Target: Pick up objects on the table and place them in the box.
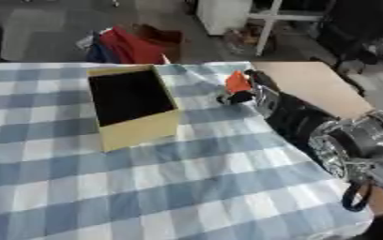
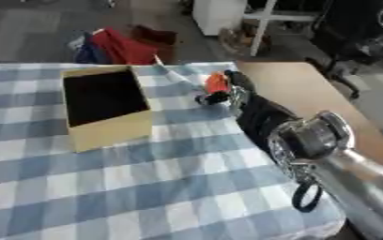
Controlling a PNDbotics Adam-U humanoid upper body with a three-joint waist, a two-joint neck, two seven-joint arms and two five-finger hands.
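An open yellow cardboard box (image 1: 141,129) with a dark inside stands on the blue-and-white checked tablecloth (image 1: 145,187), left of centre. My right hand (image 1: 256,91) reaches in from the lower right to the cloth's far right part, right of the box. Its fingers are open at a small orange object (image 1: 237,82) on the cloth. A dark part shows under the orange object. My left hand shows in neither view.
Bare wooden tabletop (image 1: 310,84) lies right of the cloth. On the floor beyond the table's far edge are red and blue cloth items (image 1: 125,47) and a white furniture leg (image 1: 264,35). A black loop (image 1: 355,197) hangs from my right forearm.
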